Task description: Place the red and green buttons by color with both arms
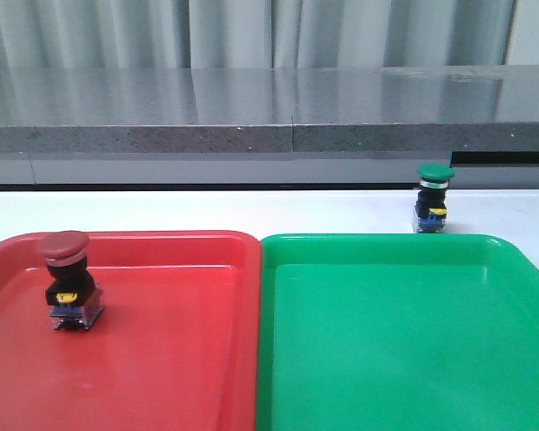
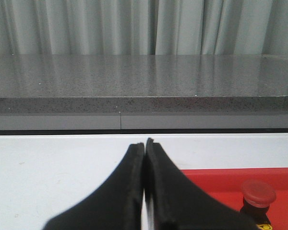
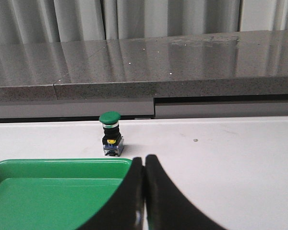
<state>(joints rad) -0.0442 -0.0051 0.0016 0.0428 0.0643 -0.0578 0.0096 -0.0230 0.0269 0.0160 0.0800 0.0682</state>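
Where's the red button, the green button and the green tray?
Red button [image 1: 65, 248], front view, on its base.
Green button [image 1: 435, 172], front view, on its base.
Green tray [image 1: 404, 350], front view, on its bare floor.

The left arm's angular matte-black plastic two-finger hand [image 2: 145, 146] has its fingers pressed flat together, tips touching, nothing between them. The right arm's matching black hand [image 3: 144, 160] is likewise closed tight, its fingers meeting along a thin seam, holding nothing.
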